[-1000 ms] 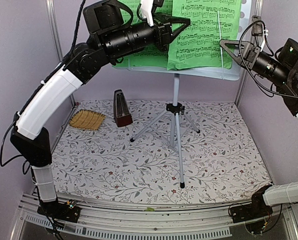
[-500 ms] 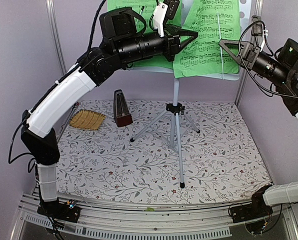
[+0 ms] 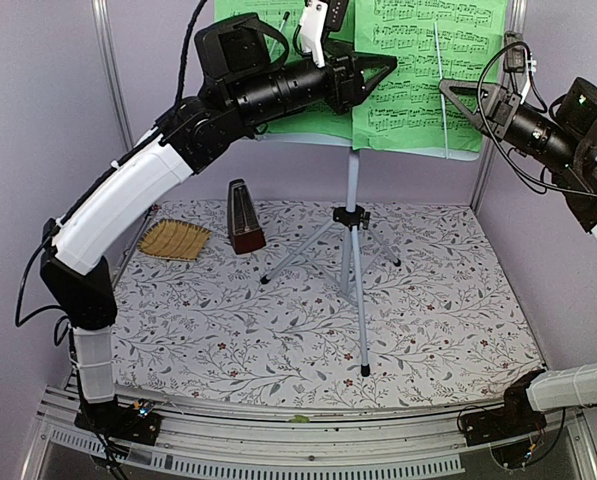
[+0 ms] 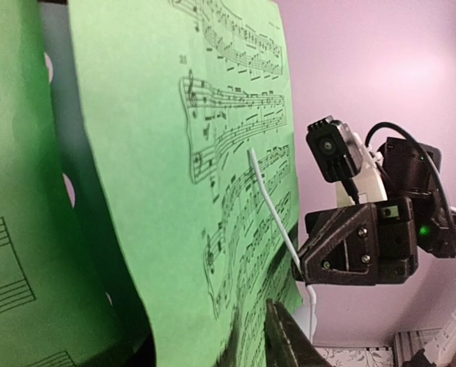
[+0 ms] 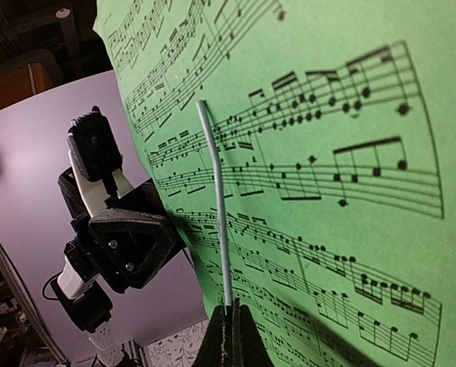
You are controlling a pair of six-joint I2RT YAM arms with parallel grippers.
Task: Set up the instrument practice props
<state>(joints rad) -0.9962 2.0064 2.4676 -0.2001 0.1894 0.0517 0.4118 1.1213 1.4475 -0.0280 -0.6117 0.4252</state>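
- The green sheet-music booklet (image 3: 418, 60) is open on the tray of the pale blue music stand (image 3: 354, 180). Both of my claws are up there with it, high above the desk (image 3: 428, 320).
- My left claw (image 3: 388, 66) points in at the middle of the booklet, where the two pages meet. In its wrist view, the inner edge of the right-hand page hangs just beside my dark finger (image 4: 289, 344).
- The left fingers stand partly open, but I cannot tell whether they touch the paper.
- My right claw (image 3: 446, 90) is at the right-hand page, toward its outer edge.
- Its fingers are pressed together on a thin white wire (image 5: 216, 206). The wire rises from the fingertips and lies across the staves.
- The stand's silver tripod legs are spread around the middle of the desk, toward the back edge.
- The small reddish-brown metronome (image 3: 245, 215) stands upright near the back-left corner, well apart from both claws.
- A tan woven straw mat (image 3: 175, 240) lies just beside it, at the left edge.
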